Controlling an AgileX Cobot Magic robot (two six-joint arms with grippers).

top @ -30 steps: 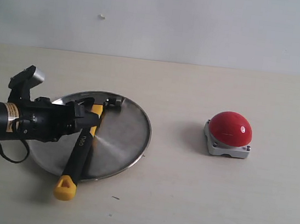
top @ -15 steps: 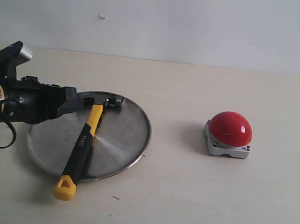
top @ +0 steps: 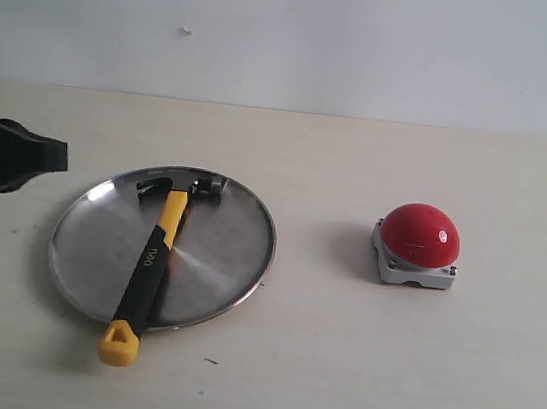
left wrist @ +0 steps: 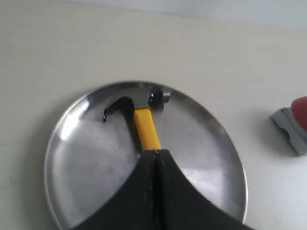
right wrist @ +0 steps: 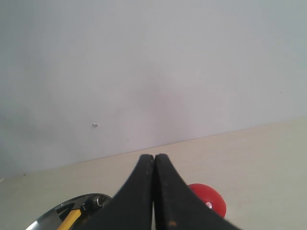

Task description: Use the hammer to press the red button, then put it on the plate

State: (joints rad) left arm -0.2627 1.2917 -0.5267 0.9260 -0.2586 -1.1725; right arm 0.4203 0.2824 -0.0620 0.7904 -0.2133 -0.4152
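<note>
The hammer lies across the plate, its dark head near the far rim and its yellow end sticking out over the near rim onto the table. My left gripper is shut and empty, drawn back to the left edge of the exterior view, clear of the plate. In the left wrist view its closed fingers hang above the hammer handle. The red button stands on its grey base to the right. My right gripper is shut and empty; the exterior view does not show it.
A pale wall rises behind the beige table. The right wrist view catches the plate's rim and part of the red button below the fingers.
My left gripper let go of the hammer, closed, and pulled back to the left off the plate. The hammer stays lying on the plate.
</note>
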